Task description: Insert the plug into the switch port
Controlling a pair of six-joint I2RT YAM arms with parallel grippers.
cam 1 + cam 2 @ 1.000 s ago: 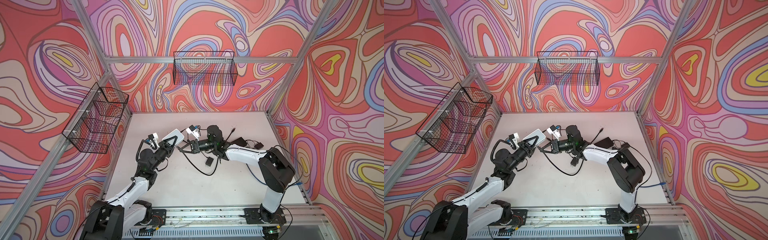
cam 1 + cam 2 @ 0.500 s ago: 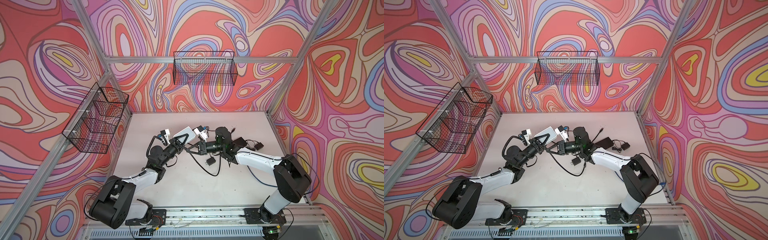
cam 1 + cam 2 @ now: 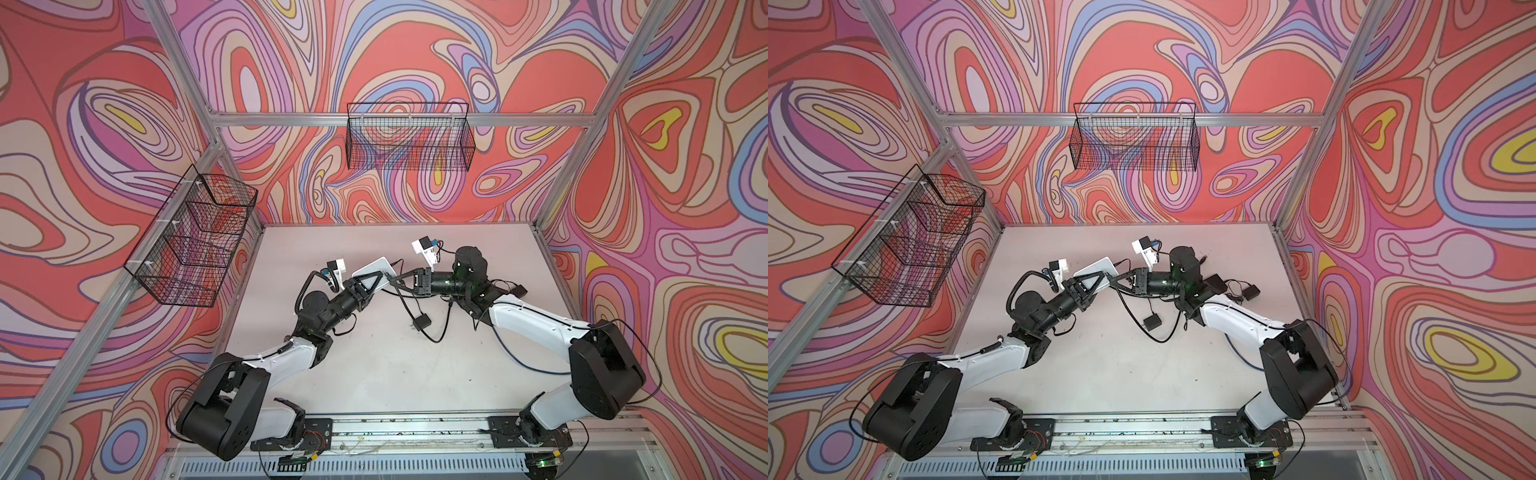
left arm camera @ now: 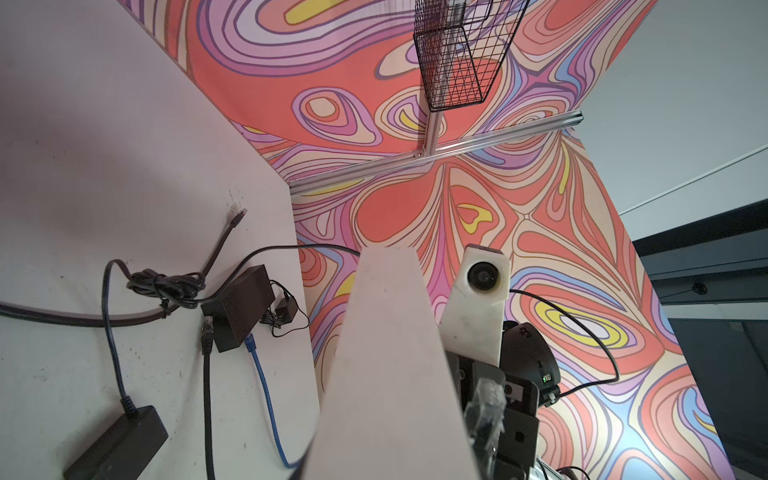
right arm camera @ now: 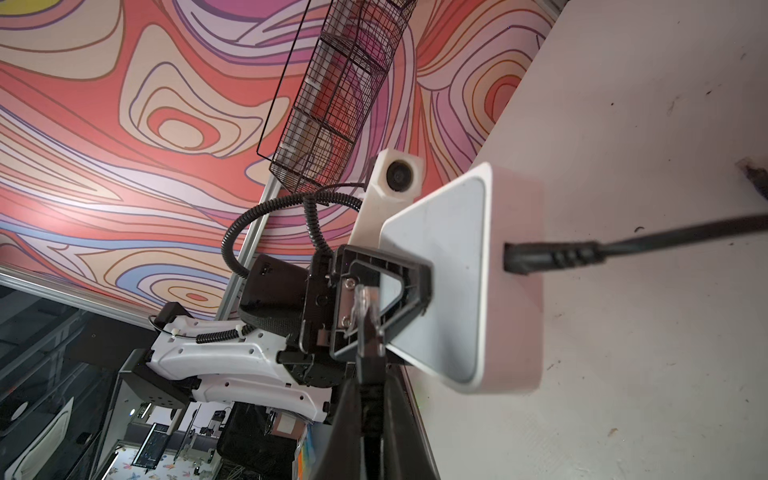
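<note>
The white switch (image 3: 376, 268) (image 3: 1098, 266) is held up off the table, and my left gripper (image 3: 371, 284) (image 3: 1093, 286) is shut on it. Its broad face shows in the right wrist view. A black power lead (image 5: 552, 258) is plugged into its side (image 5: 515, 291). My right gripper (image 3: 400, 281) (image 5: 370, 399) is shut on the black cable just behind the clear plug (image 5: 365, 307) (image 4: 486, 399). The plug's tip sits close beside the switch, in front of the left finger (image 5: 411, 272). No port shows.
A black power adapter (image 3: 422, 322) and loose cables lie on the table below the grippers. A small black box (image 4: 241, 307) with a blue cable (image 4: 266, 399) lies further right. Wire baskets hang on the back wall (image 3: 409, 137) and the left wall (image 3: 195, 237).
Both grippers have shifted to the right together, the switch and the plug staying close to each other. The left arm's elbow has moved further up in the top views.
</note>
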